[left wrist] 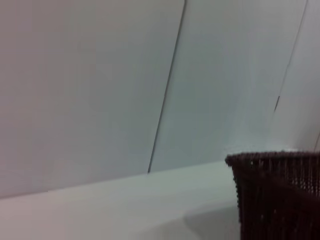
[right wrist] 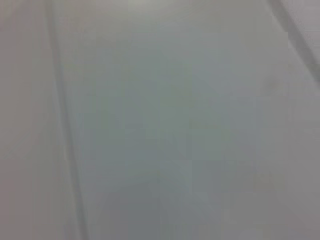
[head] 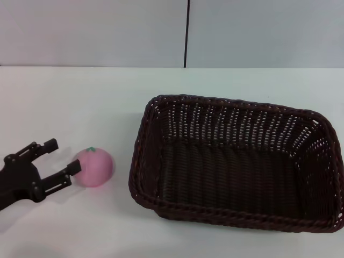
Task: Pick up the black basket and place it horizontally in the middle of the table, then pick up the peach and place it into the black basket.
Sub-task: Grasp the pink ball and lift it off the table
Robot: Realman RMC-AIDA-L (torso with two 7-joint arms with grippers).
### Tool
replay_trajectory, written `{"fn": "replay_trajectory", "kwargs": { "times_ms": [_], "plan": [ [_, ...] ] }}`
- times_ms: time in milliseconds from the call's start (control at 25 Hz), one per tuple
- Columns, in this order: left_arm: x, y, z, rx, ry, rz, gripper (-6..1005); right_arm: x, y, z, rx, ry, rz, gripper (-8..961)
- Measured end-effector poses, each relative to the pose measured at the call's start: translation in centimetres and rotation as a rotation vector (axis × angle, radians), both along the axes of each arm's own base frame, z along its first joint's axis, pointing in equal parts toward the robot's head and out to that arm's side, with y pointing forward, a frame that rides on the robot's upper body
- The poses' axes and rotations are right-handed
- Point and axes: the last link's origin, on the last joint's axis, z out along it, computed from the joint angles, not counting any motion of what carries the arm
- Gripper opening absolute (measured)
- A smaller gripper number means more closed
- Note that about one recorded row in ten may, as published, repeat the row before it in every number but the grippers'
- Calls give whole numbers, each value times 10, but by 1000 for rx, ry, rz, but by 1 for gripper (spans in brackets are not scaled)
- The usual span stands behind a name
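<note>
Nearest me, at the table's (head: 80,107) front left edge, my left tool (head: 61,159) sits released, its fingers spread just beside the peach (head: 94,167), one fingertip about touching it. I judge the basket step done: the black basket (head: 236,161) lies lengthwise toward the front right, empty. Peach pickup is in hand; next I need to slide the fingers around the peach and clench. Count: one peach, one basket, one tool visible. My right tool is out of sight.
</note>
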Motion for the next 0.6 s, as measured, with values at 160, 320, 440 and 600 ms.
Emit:
{"fn": "replay_trajectory", "kwargs": {
  "times_ms": [160, 320, 440, 600],
  "plan": [
    [-5, 0, -15, 32, 61, -6, 712, 5, -6, -3, 11, 37, -24, 514],
    [-9, 1, -26, 43, 100, 9, 706, 6, -4, -8, 4, 60, -39, 514],
    [-11, 1, -30, 32, 116, 17, 702, 7, -2, -14, -2, 61, -54, 514],
    [-10, -1, -33, 19, 125, 5, 696, 9, 1, -20, -15, 70, -79, 514]
  ]
}}
